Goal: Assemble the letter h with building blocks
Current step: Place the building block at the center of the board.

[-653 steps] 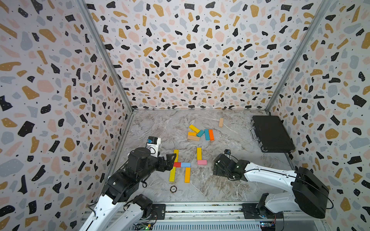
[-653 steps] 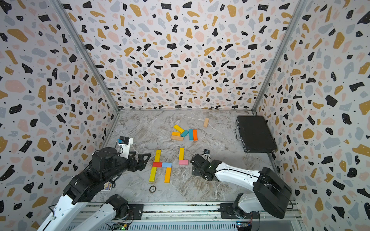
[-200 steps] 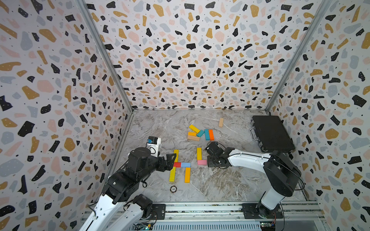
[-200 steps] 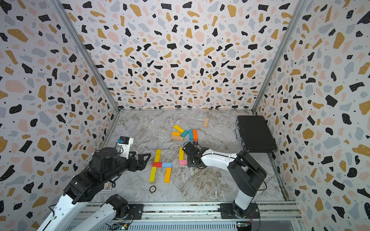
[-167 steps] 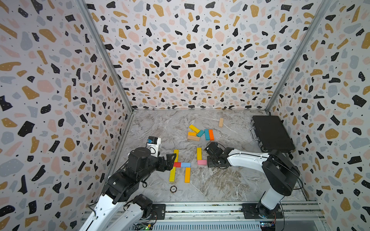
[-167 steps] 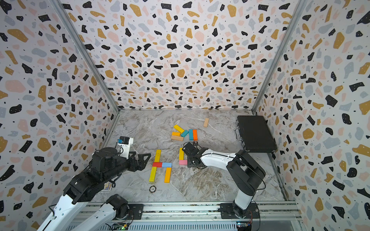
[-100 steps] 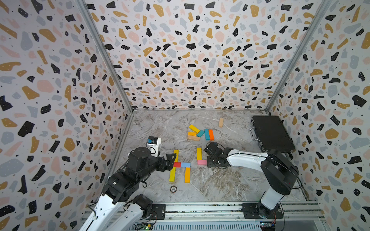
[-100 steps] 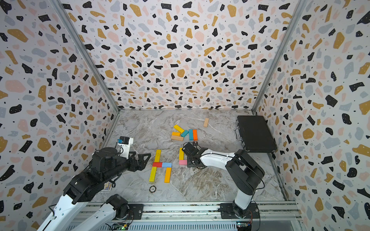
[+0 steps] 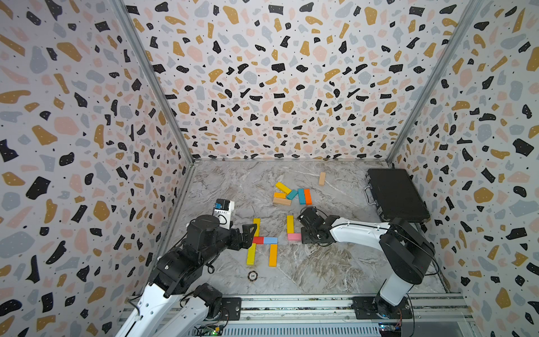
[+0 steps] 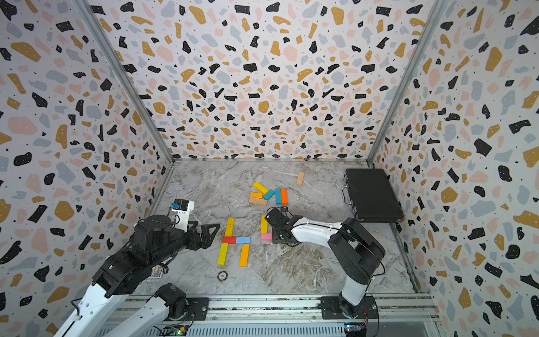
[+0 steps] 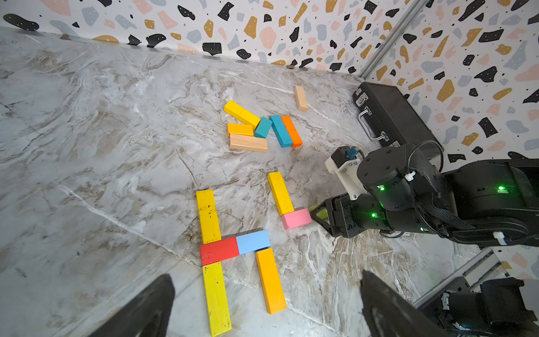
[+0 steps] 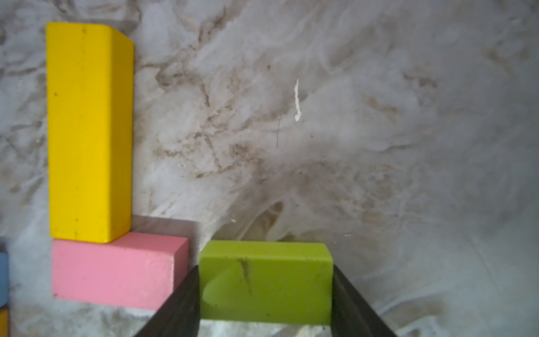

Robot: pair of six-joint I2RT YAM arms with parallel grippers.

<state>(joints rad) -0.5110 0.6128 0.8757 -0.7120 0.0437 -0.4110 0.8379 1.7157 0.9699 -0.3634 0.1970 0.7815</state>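
Note:
Five building blocks lie flat as an h shape in both top views: a yellow block, a red block, a light blue block, a second yellow block and an orange block. To their right, another yellow block lies with one end against a pink block. My right gripper is shut on a green block, low over the table, a small gap from the pink block's end. My left gripper hovers open by the h shape, holding nothing.
A loose heap of yellow, orange, teal and plain wood blocks lies further back, with one short wood block beyond it. A black case sits at the right wall. A small round disc lies near the front edge.
Over about three seconds my right gripper has come left from the front right up to the pink block. In the last second it has barely shifted. The left arm has stayed still.

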